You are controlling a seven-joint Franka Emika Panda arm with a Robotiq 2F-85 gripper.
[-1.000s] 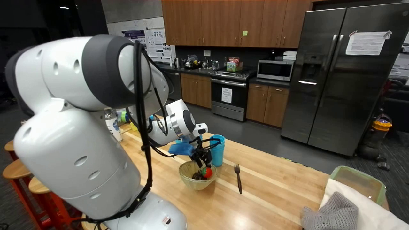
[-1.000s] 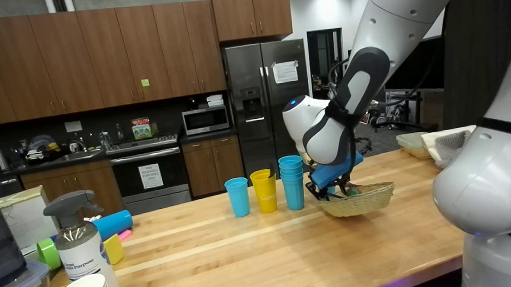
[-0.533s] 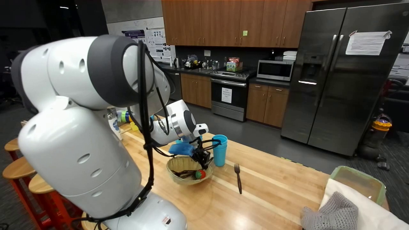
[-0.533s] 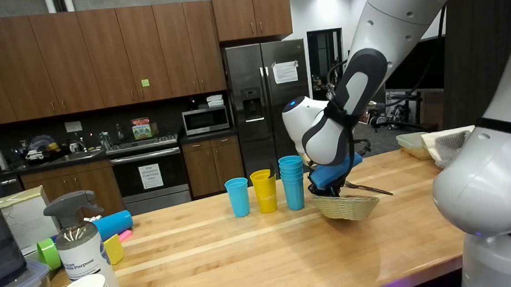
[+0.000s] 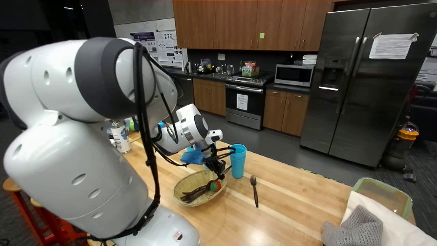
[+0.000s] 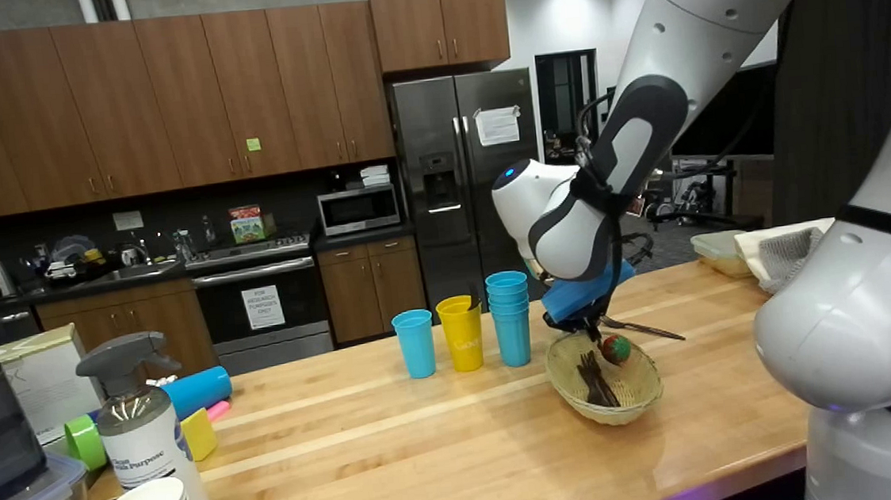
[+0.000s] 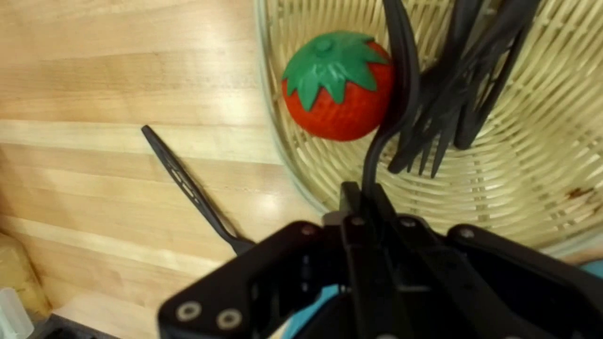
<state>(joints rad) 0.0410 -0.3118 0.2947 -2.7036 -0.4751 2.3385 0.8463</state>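
the gripper (image 7: 367, 195) comes in from the bottom centre of the wrist view, its two jaws pinched tight on the narrow neck of a black utensil (image 7: 406, 70). the utensil is slim and smooth with a dull shine; its neck bends, then widens into a longer stretch that runs off the top edge. whether it is a spoon, a fork or a knife i cannot tell. it reaches in over a pale woven basket (image 7: 518, 197). just left of it sits a round strawberry (image 7: 339, 108), bright red with a jagged green cap. to its right, black cutlery (image 7: 447, 89) lies crossed in a loose heap, one set of tines pointing down the frame.

in an exterior view the basket is right of centre and looks tilted, its hollow turned toward the bottom of the frame. a dark fork (image 5: 254, 191) lies near it on the wooden table (image 5: 290, 205), tines toward the left. a stack of blue cups (image 6: 510, 324) stands close by the gripper; left of it come a yellow cup (image 6: 464, 336) and a single blue cup (image 6: 415, 348). farther out, a spray bottle (image 6: 142, 433) stands at lower left.
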